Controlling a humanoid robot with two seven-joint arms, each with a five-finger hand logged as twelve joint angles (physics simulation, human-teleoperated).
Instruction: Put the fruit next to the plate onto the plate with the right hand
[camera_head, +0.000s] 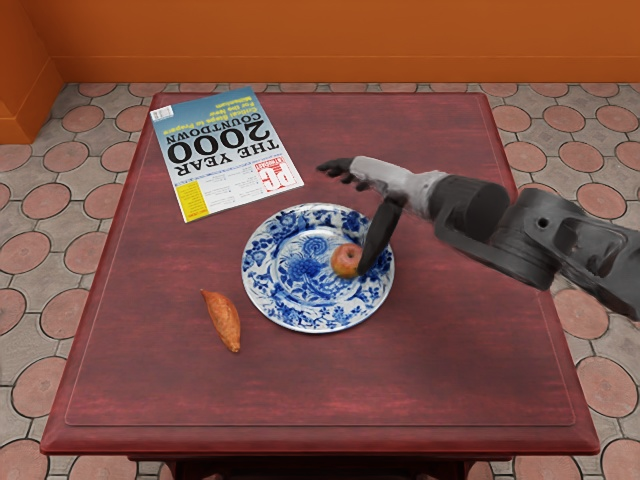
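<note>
A small reddish-orange round fruit (345, 260) lies on the blue-and-white patterned plate (290, 285), right of the plate's middle. My right hand (352, 212) reaches in from the right and hovers over the plate's far right part. It is open: the fingers (338, 171) are spread and point left above the table, and the dark thumb (379, 236) hangs down with its tip right beside the fruit. Nothing is held in the hand. The left arm is out of view.
An orange sweet potato (222, 320) lies on the dark red table (480, 360) just left of the plate. A magazine (225, 150) lies at the back left. Tiled floor surrounds the table.
</note>
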